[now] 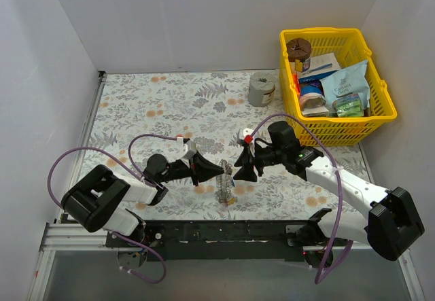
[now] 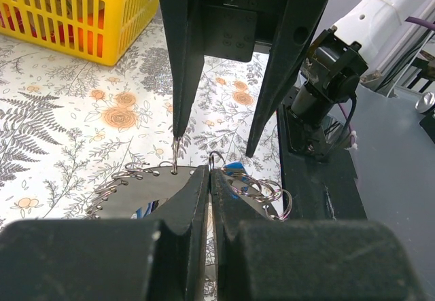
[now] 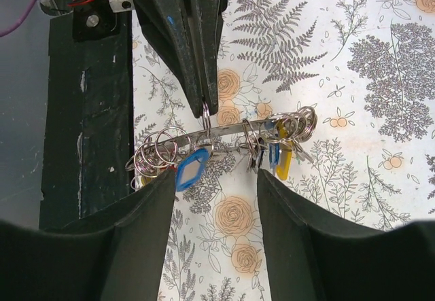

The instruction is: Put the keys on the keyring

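Note:
The keyring (image 1: 224, 185) is a thin flat grey ring with holes along its rim, hanging just above the floral table between the two arms. In the right wrist view the keyring (image 3: 231, 132) is edge-on, strung with several small split rings, a blue-headed key (image 3: 192, 168) and a yellow-headed key (image 3: 284, 162). My left gripper (image 2: 211, 175) is shut, pinching a small split ring on the keyring's rim (image 2: 136, 192). My right gripper (image 3: 216, 179) is open just beside the keyring, its fingers either side of the hanging keys and touching nothing.
A yellow basket (image 1: 380, 121) full of packets stands at the back right, with a grey roll (image 1: 262, 89) to its left. The black base rail (image 1: 224, 232) runs along the near table edge. White walls enclose the table.

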Motion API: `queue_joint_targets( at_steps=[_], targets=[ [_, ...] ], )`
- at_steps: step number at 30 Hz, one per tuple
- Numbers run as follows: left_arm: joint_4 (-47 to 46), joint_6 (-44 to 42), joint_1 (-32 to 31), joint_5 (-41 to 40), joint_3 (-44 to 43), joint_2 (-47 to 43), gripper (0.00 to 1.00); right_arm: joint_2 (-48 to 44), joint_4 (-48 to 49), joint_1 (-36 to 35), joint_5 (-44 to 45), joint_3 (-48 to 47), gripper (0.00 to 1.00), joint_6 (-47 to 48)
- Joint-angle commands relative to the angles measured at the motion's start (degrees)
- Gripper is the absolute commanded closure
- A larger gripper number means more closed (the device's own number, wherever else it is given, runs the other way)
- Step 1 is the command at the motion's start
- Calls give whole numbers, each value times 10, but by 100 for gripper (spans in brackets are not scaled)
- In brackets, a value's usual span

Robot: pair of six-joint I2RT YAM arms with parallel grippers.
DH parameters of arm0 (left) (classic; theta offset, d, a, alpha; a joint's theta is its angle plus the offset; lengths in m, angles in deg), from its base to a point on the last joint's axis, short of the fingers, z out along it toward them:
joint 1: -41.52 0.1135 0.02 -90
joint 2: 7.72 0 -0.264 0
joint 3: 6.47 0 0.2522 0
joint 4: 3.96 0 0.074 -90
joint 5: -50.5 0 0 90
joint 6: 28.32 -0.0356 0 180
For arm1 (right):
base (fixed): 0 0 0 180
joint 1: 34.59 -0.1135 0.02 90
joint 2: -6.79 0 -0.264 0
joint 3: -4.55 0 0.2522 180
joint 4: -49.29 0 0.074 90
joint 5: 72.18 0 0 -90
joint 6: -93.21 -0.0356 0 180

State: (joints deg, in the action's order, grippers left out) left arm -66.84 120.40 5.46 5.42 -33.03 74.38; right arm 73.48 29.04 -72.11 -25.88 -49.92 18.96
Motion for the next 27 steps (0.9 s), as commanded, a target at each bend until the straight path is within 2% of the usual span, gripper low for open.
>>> queue_joint_targets(
  at_steps=[1,4,10,16,21,27],
  targets=[
    [-217,-4,4,15,0,-14,100,-2,40,-3,-23,-21,41,-21],
    [-220,-1,5,18,-2,-12,100,10,52,-3,-31,-27,45,-36],
    [-223,2,5,22,-6,-8,100,31,59,-3,-50,-38,60,-53],
    [-224,3,5,23,-7,-6,100,44,59,-3,-66,-39,66,-54],
    [-224,3,5,24,-9,-6,100,55,58,-3,-75,-40,67,-54],
    [-225,4,4,25,-11,-5,100,66,60,-3,-78,-41,89,-57]
  ],
)
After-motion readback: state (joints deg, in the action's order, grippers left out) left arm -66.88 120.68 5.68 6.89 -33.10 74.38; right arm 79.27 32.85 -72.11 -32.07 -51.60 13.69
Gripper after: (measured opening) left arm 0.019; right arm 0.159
